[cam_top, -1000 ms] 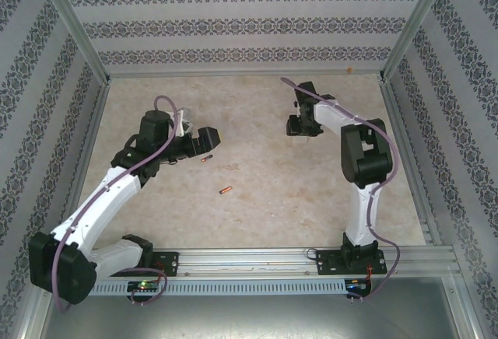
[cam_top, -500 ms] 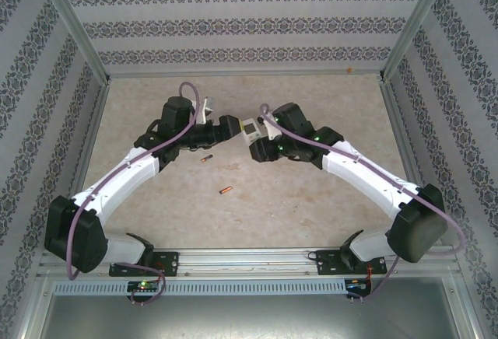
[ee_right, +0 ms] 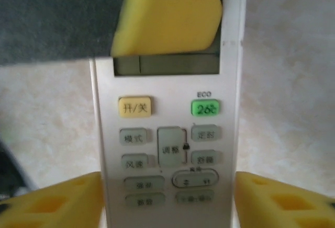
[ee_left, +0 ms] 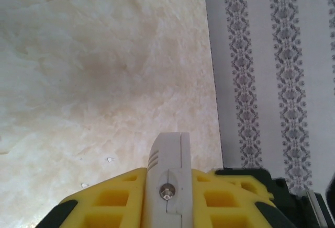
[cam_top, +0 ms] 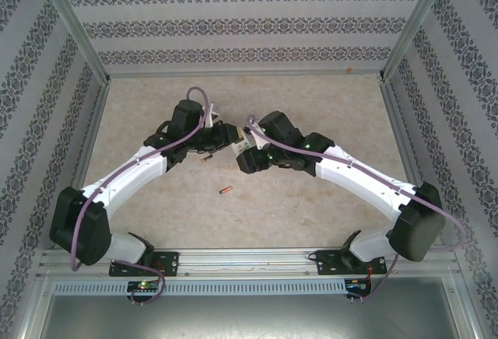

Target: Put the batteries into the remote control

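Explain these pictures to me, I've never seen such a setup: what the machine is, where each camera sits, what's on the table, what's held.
This is a robot with two white-and-black jointed arms, the left arm and the right arm, bolted at the near edge of a beige marbled table. One picture looks down from above and behind them. The other two come from a camera on each wrist. Each arm ends in a yellow-fingered claw. The left claw is clamped on one end of a white plastic remote control with labelled buttons. The right claw has its fingers on either side of the remote; whether they press it is unclear. On the table lie two tiny cylindrical batteries, one orange and one nearer the left arm.
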You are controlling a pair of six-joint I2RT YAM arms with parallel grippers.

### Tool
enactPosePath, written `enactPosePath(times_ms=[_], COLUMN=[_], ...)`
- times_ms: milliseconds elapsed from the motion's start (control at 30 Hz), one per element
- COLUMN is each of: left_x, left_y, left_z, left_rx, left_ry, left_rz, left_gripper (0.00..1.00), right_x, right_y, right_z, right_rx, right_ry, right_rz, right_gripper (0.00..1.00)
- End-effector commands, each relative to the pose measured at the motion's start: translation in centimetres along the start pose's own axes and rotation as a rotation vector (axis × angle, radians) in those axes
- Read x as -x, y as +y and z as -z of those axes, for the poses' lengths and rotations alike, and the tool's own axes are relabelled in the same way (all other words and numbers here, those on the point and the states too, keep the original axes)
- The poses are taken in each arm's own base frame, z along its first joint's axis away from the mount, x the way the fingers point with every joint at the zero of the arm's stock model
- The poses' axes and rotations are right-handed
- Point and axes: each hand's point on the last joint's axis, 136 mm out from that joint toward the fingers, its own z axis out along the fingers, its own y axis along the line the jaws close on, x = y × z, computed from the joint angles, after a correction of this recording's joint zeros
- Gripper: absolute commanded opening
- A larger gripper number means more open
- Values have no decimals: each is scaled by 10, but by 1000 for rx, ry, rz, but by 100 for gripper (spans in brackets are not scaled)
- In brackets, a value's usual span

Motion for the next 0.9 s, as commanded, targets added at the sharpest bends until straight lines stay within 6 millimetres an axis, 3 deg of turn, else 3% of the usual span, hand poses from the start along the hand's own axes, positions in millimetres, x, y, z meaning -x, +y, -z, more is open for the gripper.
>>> enactPosePath(times_ms=[0, 133, 300, 500, 567, 733, 867], left_x=[14, 16, 10, 9, 8, 9, 13], left_y=[17, 40, 42, 47, 47, 46, 43], left_z=[25, 47, 50, 53, 54, 58, 66], left_rx=[139, 319, 316, 324, 318, 278, 261], left_ry=[-157, -222, -216, -234, -233, -236, -252], left_rz=[165, 328, 446, 491, 502, 533, 528], left_gripper=[17, 18, 19, 19, 19, 19, 19], right_x=[30, 34, 30, 40, 41, 27, 13], right_y=[4, 22, 32, 29, 28, 12, -6], right_z=[34, 48, 33, 3, -4, -24, -27], right_rx=[-139, -264, -440, -535, -540, -549, -540], right_ry=[-215, -453, -537, -505, -494, -432, -408], right_rz=[179, 554, 888, 956, 957, 929, 880], right_gripper=[81, 85, 81, 44, 37, 29, 22])
